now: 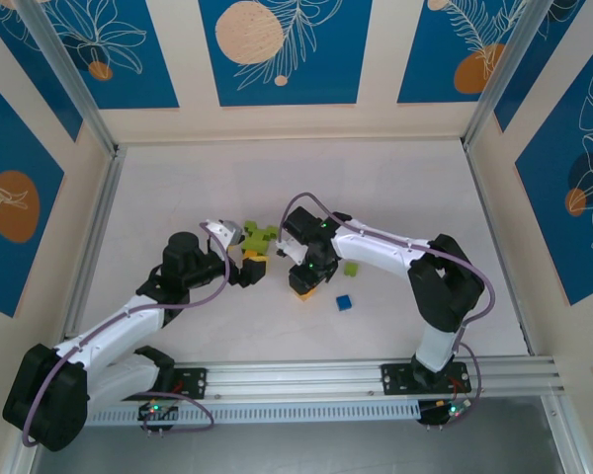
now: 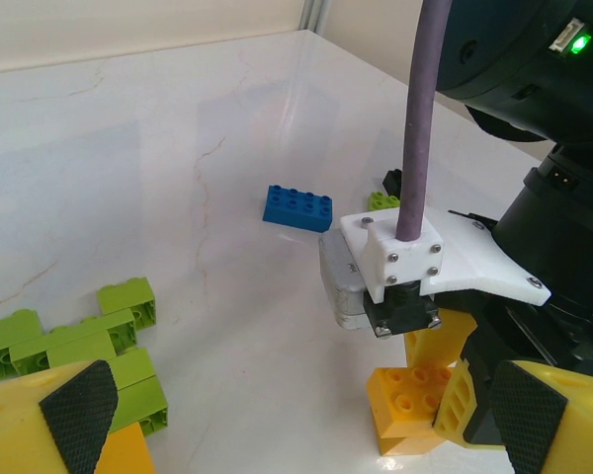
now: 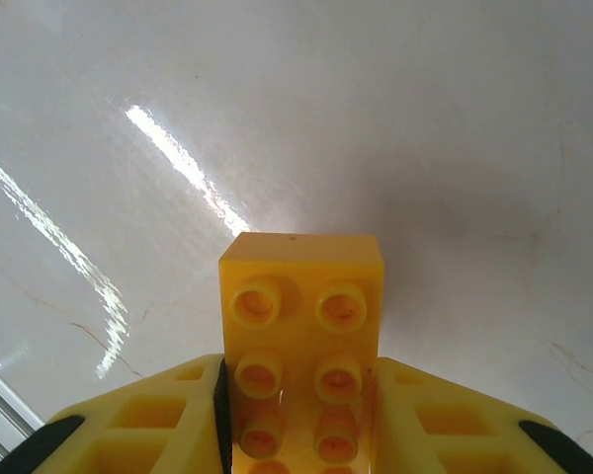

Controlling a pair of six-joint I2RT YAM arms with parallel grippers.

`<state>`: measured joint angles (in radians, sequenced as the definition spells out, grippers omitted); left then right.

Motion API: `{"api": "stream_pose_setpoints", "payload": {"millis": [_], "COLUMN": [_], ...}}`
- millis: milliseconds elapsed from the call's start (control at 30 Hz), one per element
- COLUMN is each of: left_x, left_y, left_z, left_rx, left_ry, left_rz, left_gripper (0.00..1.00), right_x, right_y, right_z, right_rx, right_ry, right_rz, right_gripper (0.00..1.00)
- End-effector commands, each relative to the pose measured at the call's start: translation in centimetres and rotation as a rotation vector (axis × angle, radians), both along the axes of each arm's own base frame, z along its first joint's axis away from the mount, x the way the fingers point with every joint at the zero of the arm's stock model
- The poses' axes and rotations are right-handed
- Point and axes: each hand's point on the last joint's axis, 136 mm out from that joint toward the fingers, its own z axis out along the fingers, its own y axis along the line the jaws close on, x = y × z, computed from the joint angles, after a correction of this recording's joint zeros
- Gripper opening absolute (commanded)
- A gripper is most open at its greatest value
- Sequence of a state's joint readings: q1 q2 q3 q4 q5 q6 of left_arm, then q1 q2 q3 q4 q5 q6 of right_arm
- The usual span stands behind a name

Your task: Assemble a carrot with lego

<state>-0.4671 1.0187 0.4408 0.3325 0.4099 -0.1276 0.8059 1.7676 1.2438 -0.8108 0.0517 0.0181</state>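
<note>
The right gripper [image 3: 298, 420] clamps a small orange studded plastic brick [image 3: 301, 316] between its fingers, near the middle of the white table [image 1: 178, 178]. The left gripper [image 2: 296, 434] stands wide apart, beside lime green bricks [image 2: 89, 346].

No legible text, label, brand, number or sign on any surface inspected
</note>
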Motion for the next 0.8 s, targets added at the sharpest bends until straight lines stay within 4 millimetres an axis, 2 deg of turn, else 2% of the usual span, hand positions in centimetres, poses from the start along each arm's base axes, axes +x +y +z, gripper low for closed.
{"api": "stream_pose_setpoints", "payload": {"millis": [0,633,767], "left_x": [0.5,0.2,0.2], "left_y": [-0.3,-0.2,-0.3], "left_z": [1.9,2.1,2.2], "left_rx": [-0.018,-0.024,-0.025], "left_ry": [-0.053,-0.057,-0.059], "left_rz": [-0.011,-0.013,-0.013], "left_gripper": [0.99,0.99,0.99], "right_x": [-4.6,-5.8,-5.9], "right_y": [-4.0,-4.1,-3.8], "right_z": [-4.3,-3.7,-2.9], "right_rx": [-0.199,-0.178,-0.128], "right_ry": [0.177,0.187,0.177], "right_rz": [0.009,-0.001,-0.004], "right_gripper": [0.35,0.34,0.34]}}
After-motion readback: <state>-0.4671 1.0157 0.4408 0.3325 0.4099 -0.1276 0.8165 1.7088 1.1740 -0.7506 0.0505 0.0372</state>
